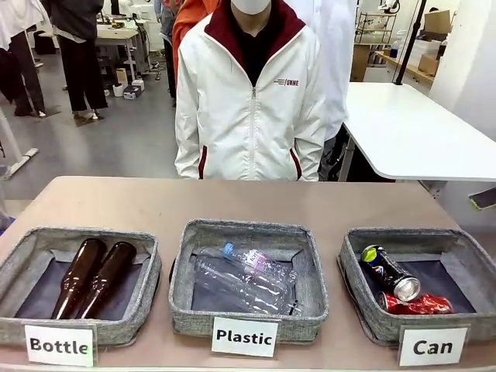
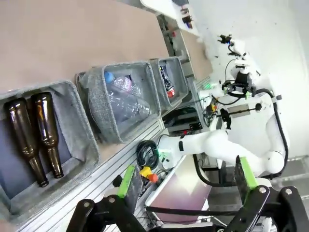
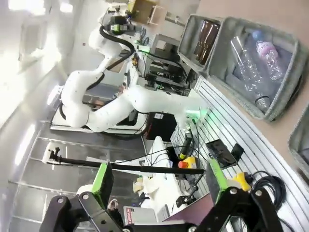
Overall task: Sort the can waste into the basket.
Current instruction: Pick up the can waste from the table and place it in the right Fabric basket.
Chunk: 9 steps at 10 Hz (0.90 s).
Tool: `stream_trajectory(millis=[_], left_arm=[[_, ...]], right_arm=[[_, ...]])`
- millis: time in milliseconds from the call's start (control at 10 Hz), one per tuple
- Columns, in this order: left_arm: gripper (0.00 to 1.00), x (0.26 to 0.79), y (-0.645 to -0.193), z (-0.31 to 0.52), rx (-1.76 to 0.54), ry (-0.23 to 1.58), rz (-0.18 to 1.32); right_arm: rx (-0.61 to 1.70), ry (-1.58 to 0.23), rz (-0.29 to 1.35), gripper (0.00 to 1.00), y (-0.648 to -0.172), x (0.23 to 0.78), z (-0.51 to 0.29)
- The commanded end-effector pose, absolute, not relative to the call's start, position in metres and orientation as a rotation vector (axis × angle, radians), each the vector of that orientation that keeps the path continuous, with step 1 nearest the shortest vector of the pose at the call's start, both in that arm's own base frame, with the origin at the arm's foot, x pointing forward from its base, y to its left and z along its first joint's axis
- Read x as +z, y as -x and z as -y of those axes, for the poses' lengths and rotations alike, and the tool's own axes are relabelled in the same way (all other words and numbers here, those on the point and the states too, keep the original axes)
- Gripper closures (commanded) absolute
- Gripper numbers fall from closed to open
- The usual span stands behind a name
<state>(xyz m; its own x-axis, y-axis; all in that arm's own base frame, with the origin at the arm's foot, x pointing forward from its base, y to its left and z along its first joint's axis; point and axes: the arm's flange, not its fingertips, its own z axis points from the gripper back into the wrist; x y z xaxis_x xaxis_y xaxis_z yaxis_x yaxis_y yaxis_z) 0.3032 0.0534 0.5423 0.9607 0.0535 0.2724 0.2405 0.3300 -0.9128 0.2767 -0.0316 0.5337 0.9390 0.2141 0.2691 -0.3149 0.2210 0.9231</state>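
Both cans, the black one (image 1: 390,272) and the red one (image 1: 416,304), lie in the basket (image 1: 358,302) marked "Can" at the desk's near right corner. Left gripper (image 2: 186,186) wide and empty, right gripper (image 3: 158,182) likewise wide. Sorting looks finished; nothing left to fetch.

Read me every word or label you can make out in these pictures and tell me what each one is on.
"Bottle": white label on the left basket.
"Plastic": white label on the middle basket.
"Can": white label on the right basket.
Red chest logo on the person's white jacket: too small to read.
Print on the cans: unreadable.
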Motion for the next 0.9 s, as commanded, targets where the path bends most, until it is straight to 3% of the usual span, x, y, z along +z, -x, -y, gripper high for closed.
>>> stream_trajectory(millis=[0,800], left_arm=[[0.0,0.5605,-0.3017,-0.037,-0.18,1.217,0.269],[0.0,0.5605,-0.3017,-0.037,-0.18,1.217,0.269]], right_arm=[[0.422,-1.231,0.115,0.0,-0.2721,0.5352,0.021],[0.422,-1.231,0.115,0.0,-0.2721,0.5352,0.021]])
